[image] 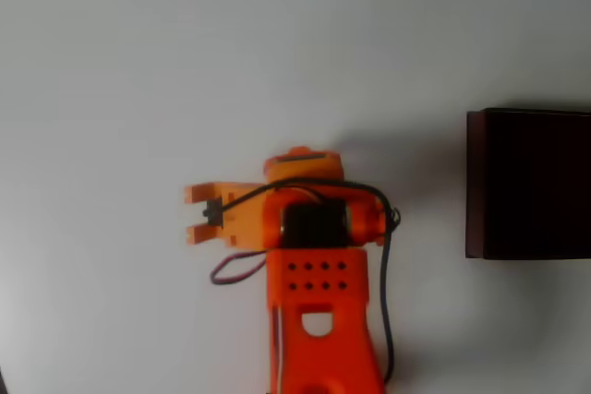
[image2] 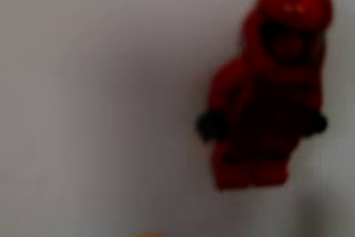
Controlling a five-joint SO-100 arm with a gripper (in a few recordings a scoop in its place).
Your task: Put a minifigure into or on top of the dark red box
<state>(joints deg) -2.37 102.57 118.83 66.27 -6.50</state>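
The minifigure (image2: 266, 87) lies flat on the white table (image: 111, 62), seen close and blurred in the wrist view, right of centre, head toward the top edge of that picture and legs toward the bottom, so its long axis runs nearly up and down there with a slight lean. It seems to sit just under the gripper, a little to the right of the camera's centre line; a small sideways shift looks needed before closing.

In the overhead view the gripper (image: 196, 212) points down at the table, its two fingers hidden under the arm, nothing held. The figure itself cannot be made out there, probably hidden under the arm.

The box (image: 528, 184) stands at the table's right edge, well apart from the gripper and to the right of it. Bare table lies between, so the carry across looks unobstructed.
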